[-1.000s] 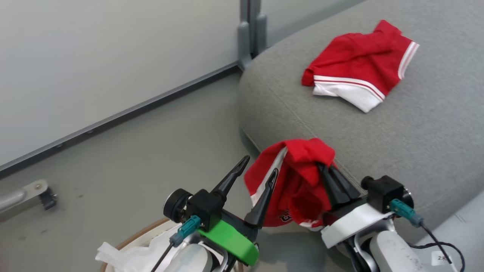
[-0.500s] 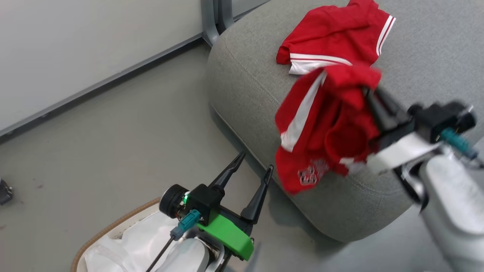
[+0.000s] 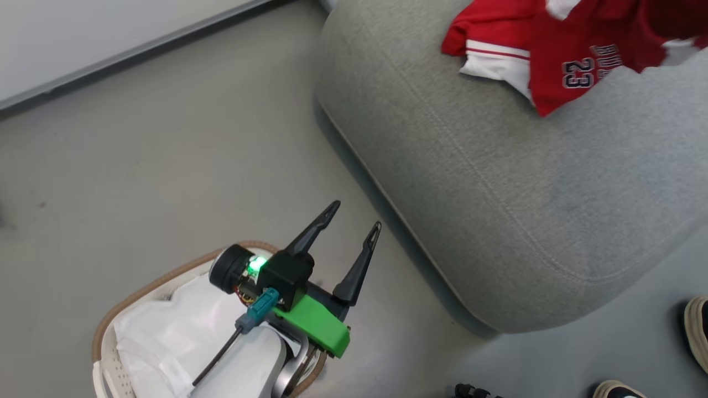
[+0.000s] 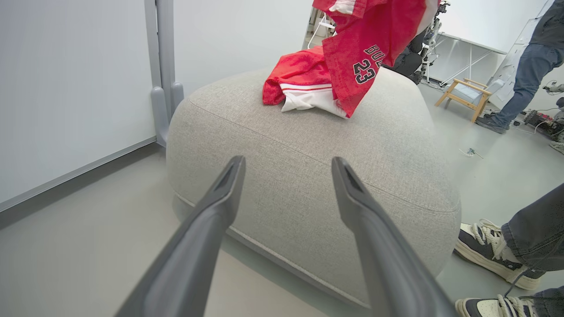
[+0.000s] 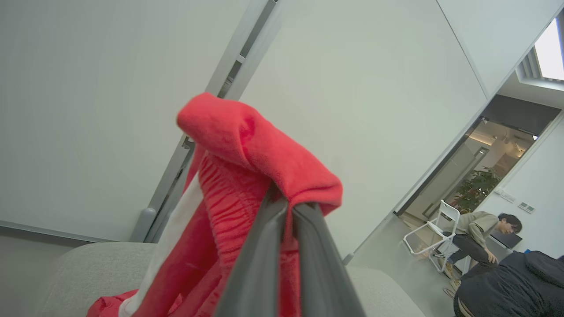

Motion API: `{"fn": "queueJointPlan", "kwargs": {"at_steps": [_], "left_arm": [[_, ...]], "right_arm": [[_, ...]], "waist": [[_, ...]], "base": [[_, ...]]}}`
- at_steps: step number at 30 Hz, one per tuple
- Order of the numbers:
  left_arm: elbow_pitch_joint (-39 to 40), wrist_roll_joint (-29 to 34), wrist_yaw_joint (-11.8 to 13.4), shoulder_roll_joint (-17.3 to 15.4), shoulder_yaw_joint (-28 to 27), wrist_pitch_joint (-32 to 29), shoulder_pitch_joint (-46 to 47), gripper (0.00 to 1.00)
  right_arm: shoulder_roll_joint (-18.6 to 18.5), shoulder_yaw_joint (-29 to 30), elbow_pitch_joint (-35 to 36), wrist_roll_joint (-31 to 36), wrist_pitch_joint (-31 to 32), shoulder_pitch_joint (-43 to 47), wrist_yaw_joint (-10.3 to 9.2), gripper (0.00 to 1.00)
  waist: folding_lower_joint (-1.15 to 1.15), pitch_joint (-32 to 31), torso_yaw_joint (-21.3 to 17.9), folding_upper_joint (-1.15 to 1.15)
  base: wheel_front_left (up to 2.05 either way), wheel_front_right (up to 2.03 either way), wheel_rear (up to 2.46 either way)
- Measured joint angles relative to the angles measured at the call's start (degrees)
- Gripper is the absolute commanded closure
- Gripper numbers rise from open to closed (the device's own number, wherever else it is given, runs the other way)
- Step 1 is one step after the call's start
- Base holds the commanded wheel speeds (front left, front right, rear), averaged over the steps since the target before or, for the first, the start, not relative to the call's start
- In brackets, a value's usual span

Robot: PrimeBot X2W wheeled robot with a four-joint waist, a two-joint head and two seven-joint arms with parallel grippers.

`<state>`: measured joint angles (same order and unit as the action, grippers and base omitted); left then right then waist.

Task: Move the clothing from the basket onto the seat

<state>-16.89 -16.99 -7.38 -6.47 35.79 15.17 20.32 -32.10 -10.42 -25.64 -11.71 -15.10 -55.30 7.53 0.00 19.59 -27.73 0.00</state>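
We have one red garment (image 3: 489,47) already lying on the seat (image 3: 498,193), toward its far end, white panel showing. A second red garment (image 3: 581,69), the one with the number 23, hangs over the seat and overlaps the first. Its lower edge reaches down about to the cushion, but we cannot tell whether it actually rests there. The right claw (image 5: 288,206) is clenched on a bunched fold of that second red garment, fingers pressed together with cloth draped over the tips. So this piece is not delivered: we judge it needs lowering and letting go. The left claw (image 3: 356,215) is released, fingers spread wide, gripping nothing. It sits by the rim of the basket (image 3: 145,288) with its fingers out over the floor (image 3: 166,166), pointing toward the seat. In the basket we see the white liner (image 3: 166,326) and no red cloth in the part that shows. The left forearm (image 3: 243,370) covers the rest, so we cannot rule out a piece under it. Our read: nearly done, with one piece placed, one in the air over the seat, and the basket probably emptied. Left to do: drop the held piece, then check the basket. A person's shoes (image 3: 698,337) stand on the floor near the seat's near corner, so the arm should keep clear of them.
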Motion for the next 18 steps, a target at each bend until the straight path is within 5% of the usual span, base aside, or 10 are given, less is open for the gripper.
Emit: {"fn": "queueJointPlan", "kwargs": {"at_steps": [7,18], "left_arm": [[-0.3,0.5,0.0,-0.9,1.4,0.0,3.9,0.0],[-0.1,1.6,0.0,-2.2,1.2,0.0,7.2,0.0]], "right_arm": [[-1.3,7.3,-7.9,2.6,0.0,-2.4,0.0,1.0],[4.8,21.6,-18.3,8.5,0.0,1.2,0.0,1.0]], "waist": [[0.0,4.9,3.9,0.0],[0.01,13.1,8.6,0.0]], "base": [[0.0,0.0,0.0],[0.0,0.0,0.0]]}}
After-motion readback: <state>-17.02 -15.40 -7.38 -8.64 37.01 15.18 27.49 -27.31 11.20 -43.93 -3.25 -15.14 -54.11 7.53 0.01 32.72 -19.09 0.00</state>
